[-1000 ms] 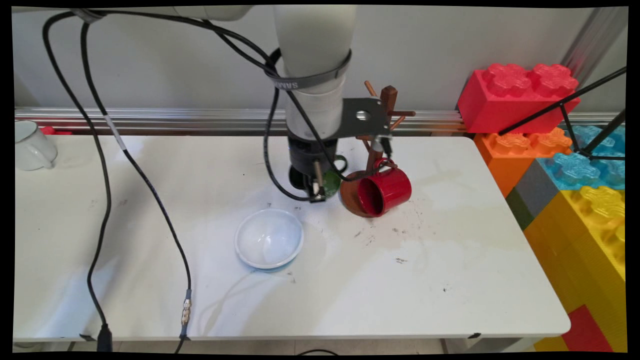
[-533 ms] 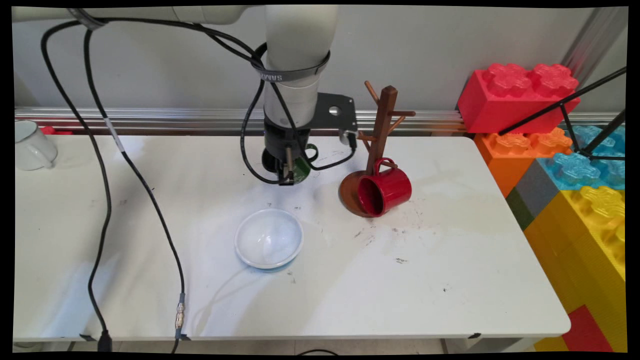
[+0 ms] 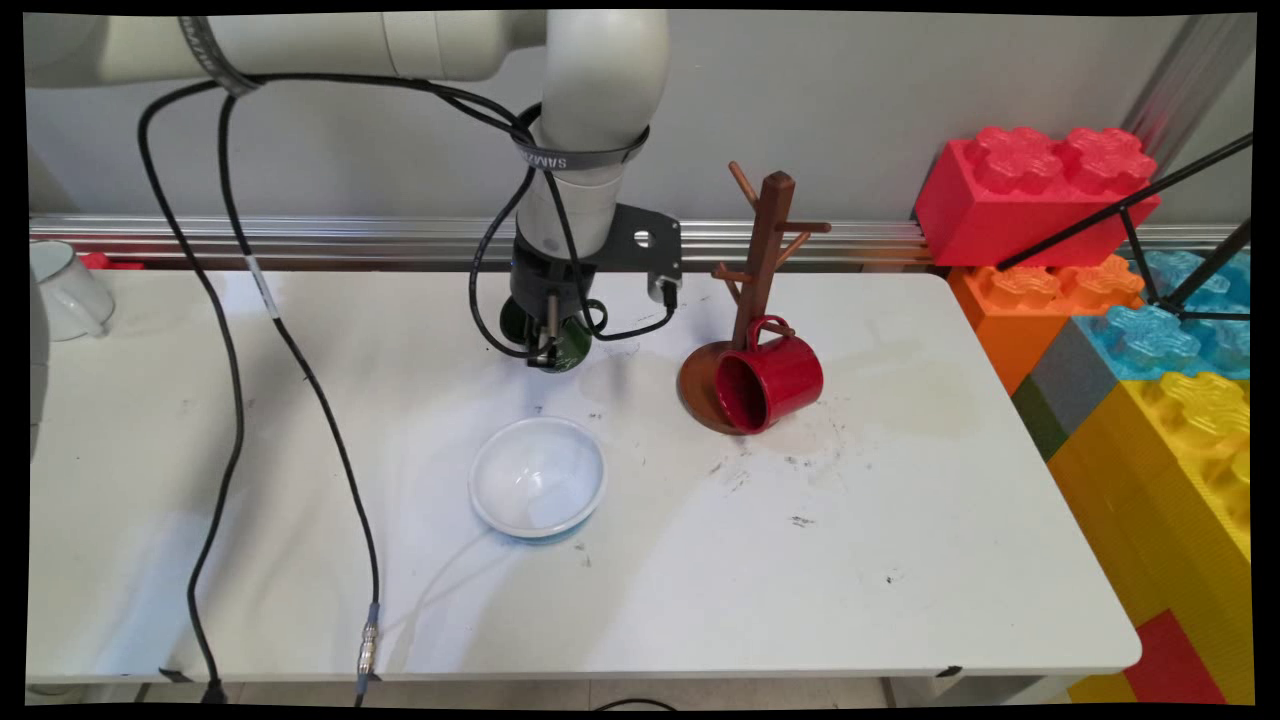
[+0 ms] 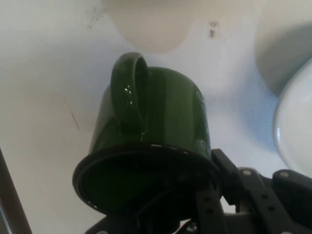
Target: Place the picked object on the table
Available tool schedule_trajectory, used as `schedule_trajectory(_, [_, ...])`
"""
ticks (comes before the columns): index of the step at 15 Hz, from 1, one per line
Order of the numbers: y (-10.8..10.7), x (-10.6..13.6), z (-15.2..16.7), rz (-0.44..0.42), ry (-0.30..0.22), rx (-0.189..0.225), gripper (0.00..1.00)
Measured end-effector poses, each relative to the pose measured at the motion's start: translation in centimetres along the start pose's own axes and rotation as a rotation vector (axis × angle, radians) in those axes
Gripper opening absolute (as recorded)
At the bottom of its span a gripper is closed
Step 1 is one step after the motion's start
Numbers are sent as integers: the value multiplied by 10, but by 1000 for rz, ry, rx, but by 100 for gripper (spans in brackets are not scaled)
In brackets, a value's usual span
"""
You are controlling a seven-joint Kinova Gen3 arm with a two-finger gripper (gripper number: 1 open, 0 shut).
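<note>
My gripper [image 3: 546, 348] points down over the back middle of the white table [image 3: 900, 520] and is shut on the rim of a dark green mug [image 3: 572, 346]. In the hand view the green mug [image 4: 161, 112] fills the centre, handle toward the camera, with one black finger [image 4: 207, 204] on its rim and the other hidden inside. A white bowl [image 3: 538, 477] sits on the table just in front of the gripper; its edge [image 4: 295, 126] shows at the right of the hand view. To the right a red mug [image 3: 775, 382] hangs by its handle on a brown wooden mug tree [image 3: 765, 260].
A white mug [image 3: 62, 290] stands at the far left edge of the table. Large toy bricks [image 3: 1030, 190] are stacked beyond the table's right edge. Black cables [image 3: 300, 370] hang from the arm down over the left half of the table.
The arm has carried the green mug to the left and slightly back, away from the mug tree and red mug. The bowl and red mug have not moved.
</note>
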Motion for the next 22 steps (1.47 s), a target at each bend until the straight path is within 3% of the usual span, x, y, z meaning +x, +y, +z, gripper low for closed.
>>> schedule_trajectory(7, [-25, -7, 27, 47, -55, -31, 0])
schedule_trajectory(22, [-35, -3, 67, 47, -49, -95, 0])
